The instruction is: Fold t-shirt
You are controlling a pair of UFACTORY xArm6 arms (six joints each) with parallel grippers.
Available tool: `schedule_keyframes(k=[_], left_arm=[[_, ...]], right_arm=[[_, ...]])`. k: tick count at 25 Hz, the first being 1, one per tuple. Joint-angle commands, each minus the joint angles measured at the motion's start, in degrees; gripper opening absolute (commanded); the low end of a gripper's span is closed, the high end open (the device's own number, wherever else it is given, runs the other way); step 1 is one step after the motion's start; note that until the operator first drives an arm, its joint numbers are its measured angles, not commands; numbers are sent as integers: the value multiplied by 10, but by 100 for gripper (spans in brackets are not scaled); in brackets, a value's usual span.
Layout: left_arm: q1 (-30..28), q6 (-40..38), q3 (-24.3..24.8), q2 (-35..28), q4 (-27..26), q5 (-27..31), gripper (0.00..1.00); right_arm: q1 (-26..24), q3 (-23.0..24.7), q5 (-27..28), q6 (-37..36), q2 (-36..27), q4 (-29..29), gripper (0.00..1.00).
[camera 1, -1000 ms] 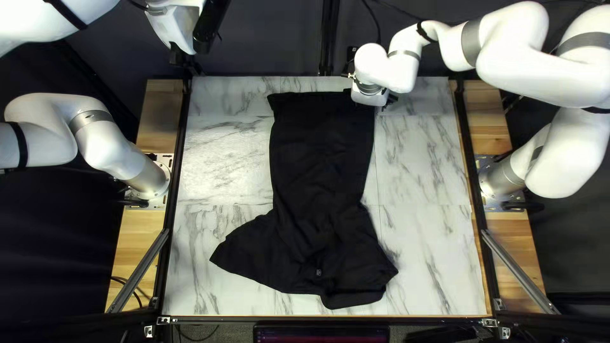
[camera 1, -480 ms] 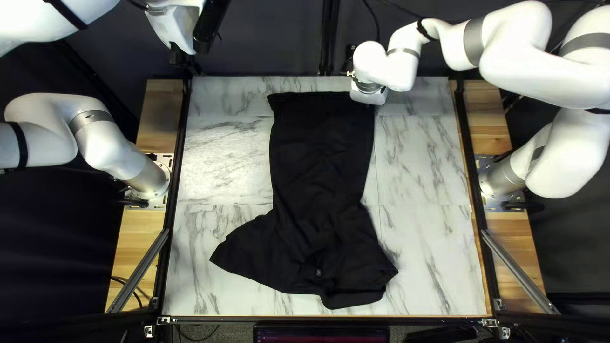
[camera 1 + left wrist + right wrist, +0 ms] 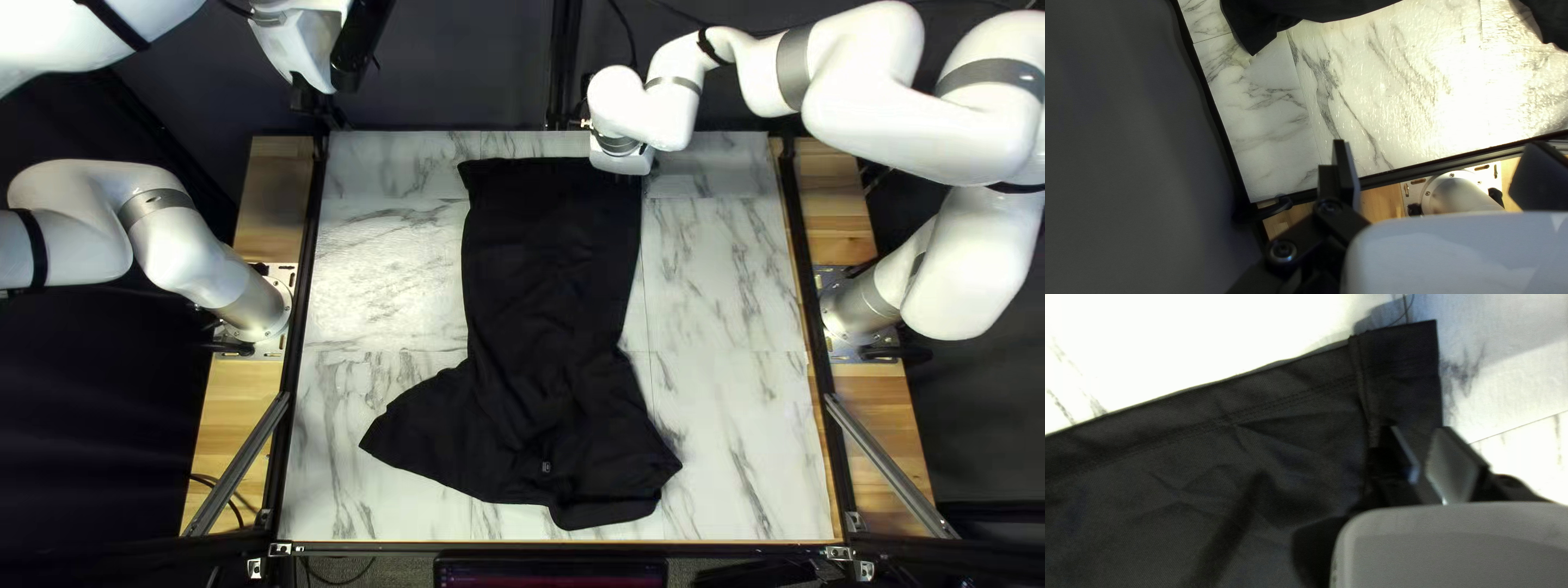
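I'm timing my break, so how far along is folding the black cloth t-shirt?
Looks done: the black cloth t-shirt lies lengthwise on the white marbled table, its far edge fairly straight. In hand: nothing gripped; my right hand is open at a far corner. Left to do: the crumpled near end probably needs smoothing, then folding up compactly.

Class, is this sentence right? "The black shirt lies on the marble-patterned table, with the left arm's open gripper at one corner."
Wrong arm: it is the right arm's open gripper at one corner of the black shirt, as the right wrist view shows. The shirt does lie on the marble-patterned table.
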Motion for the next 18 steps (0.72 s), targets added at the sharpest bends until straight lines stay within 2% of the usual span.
schedule_keyframes(k=[1,18], left_arm=[[0,0,0,0,0,0,100],[0,0,0,0,0,0,100]], right_arm=[[-5,-13,6,-6,14,-1,100],[-17,-46,43,-16,45,0,100]])
